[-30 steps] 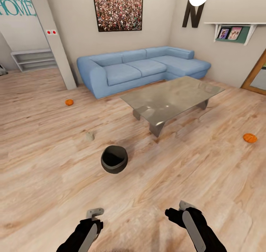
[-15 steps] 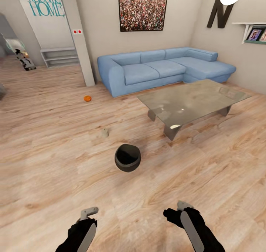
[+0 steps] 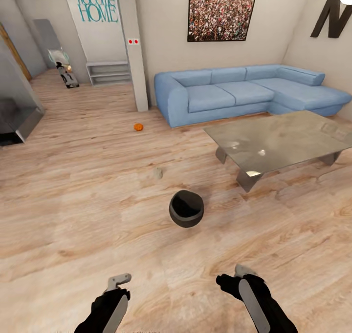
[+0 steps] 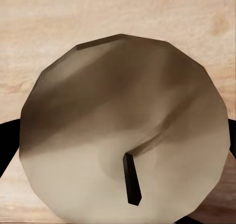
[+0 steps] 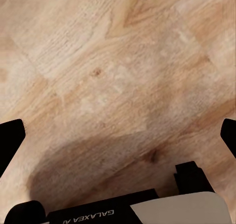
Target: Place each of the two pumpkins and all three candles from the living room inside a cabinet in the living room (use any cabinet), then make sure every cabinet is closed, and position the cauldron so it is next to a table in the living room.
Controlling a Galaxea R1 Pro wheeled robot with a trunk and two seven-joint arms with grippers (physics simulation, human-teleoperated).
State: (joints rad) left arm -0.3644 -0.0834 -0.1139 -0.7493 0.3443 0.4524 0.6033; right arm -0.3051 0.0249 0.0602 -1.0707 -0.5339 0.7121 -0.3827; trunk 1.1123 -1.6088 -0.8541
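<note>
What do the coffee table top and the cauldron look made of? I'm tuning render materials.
The table top looks like grey glass with a glossy finish: it mirrors light spots and the room. Its base looks like matte grey metal or stone; I can't tell which. The cauldron looks like dull black cast metal, with a faint sheen and no sharp reflections.

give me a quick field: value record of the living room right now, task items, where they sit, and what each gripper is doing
cauldron: on the wood floor, mouth up, short of the table's near corner, apart from it
table: glass top, in front of the blue sofa
pumpkin: on the floor near the pillar
small beige object: on the floor between pumpkin and cauldron, possibly a candle
left gripper: holds a pale round candle with a dark wick
right gripper: fingers apart, nothing between them, over bare floor
</note>
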